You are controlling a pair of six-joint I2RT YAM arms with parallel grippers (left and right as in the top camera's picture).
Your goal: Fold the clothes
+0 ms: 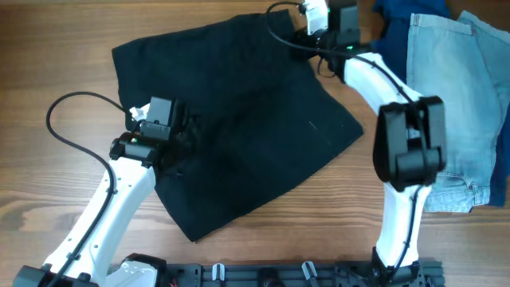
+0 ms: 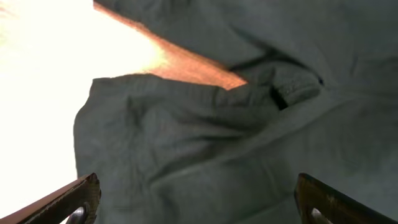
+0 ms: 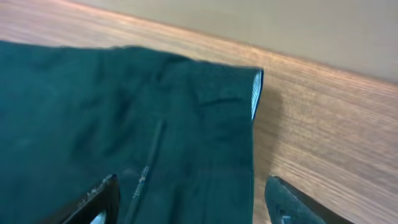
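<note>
A black garment [image 1: 239, 119] lies spread flat on the wooden table in the overhead view. My left gripper [image 1: 171, 135] is open over its left edge; the left wrist view shows rumpled dark cloth [image 2: 217, 143] between the open fingers [image 2: 198, 202], nothing held. My right gripper [image 1: 319, 36] is open above the garment's far right corner. The right wrist view shows that corner with its zipper and waistband edge [image 3: 186, 124] between the open fingers [image 3: 189, 202].
A pile of light blue denim [image 1: 458, 104] lies at the right side of the table, with a darker blue piece [image 1: 394, 16] behind it. Bare wood [image 1: 48, 72] shows to the left of the garment. The arm bases stand at the front edge.
</note>
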